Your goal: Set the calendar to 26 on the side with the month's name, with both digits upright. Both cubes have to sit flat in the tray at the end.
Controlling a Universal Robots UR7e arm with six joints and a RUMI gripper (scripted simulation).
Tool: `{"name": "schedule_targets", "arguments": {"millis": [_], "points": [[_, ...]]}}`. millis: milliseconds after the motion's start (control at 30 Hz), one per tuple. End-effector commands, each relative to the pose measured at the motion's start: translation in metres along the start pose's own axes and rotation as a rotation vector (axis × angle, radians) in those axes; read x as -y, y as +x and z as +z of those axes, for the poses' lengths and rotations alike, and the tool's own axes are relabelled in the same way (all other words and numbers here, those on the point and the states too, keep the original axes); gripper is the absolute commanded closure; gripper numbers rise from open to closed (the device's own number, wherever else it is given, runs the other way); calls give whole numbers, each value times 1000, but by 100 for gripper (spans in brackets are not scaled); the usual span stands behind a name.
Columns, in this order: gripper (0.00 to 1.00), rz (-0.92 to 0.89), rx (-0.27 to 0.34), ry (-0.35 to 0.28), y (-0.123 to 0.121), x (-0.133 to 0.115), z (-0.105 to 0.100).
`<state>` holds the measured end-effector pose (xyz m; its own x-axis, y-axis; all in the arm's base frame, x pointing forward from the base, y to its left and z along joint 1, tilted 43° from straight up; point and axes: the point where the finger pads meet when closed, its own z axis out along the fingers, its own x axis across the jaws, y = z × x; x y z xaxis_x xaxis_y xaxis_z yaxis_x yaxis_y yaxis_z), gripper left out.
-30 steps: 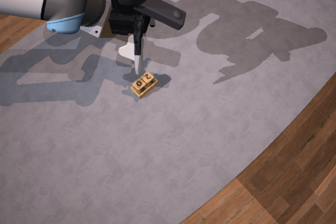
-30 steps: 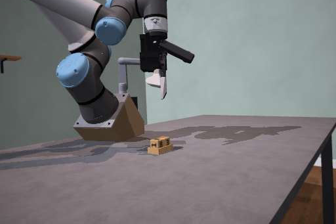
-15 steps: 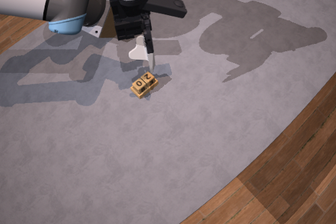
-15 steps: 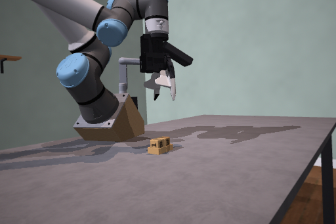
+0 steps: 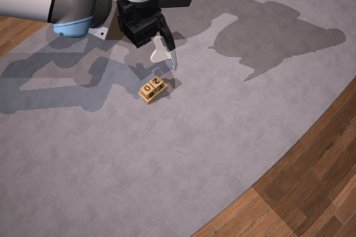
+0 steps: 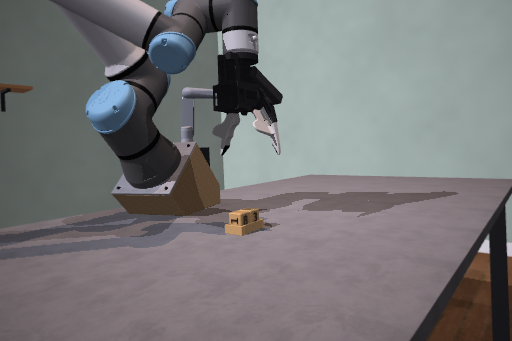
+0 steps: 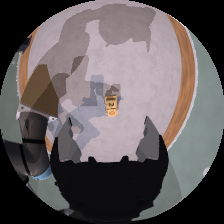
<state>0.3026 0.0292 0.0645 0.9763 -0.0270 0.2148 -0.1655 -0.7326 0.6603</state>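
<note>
A small wooden calendar tray (image 5: 153, 90) sits on the grey mat with two wooden cubes in it, side by side and flat. In the top view their top faces read 0 (image 5: 147, 88) and 2 (image 5: 157, 81). In the exterior view the tray (image 6: 244, 222) shows side faces reading about 1 and 8 or 3. The wrist view shows the tray (image 7: 112, 104) small, ahead of the fingers. My gripper (image 5: 165, 55) is open and empty. It hangs well above the mat, behind and above the tray; it also shows in the exterior view (image 6: 250, 142).
The arm's wooden base block (image 6: 167, 187) stands on the mat behind the tray. The table's right edge (image 6: 465, 267) drops to a wooden floor. A small shelf (image 6: 12, 89) is on the far left wall.
</note>
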Motion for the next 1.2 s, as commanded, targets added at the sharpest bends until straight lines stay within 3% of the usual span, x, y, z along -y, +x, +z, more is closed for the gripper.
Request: {"name": "schedule_targets", "arguments": {"millis": [0, 167, 600, 733, 1167], "points": [[0, -173, -5, 12, -2, 1, 2], [0, -260, -6, 12, -3, 1, 3], [0, -732, -8, 10, -8, -1, 7], [0, -777, -9, 10, -8, -1, 8], [0, -1254, -11, 8, -11, -6, 13]]}}
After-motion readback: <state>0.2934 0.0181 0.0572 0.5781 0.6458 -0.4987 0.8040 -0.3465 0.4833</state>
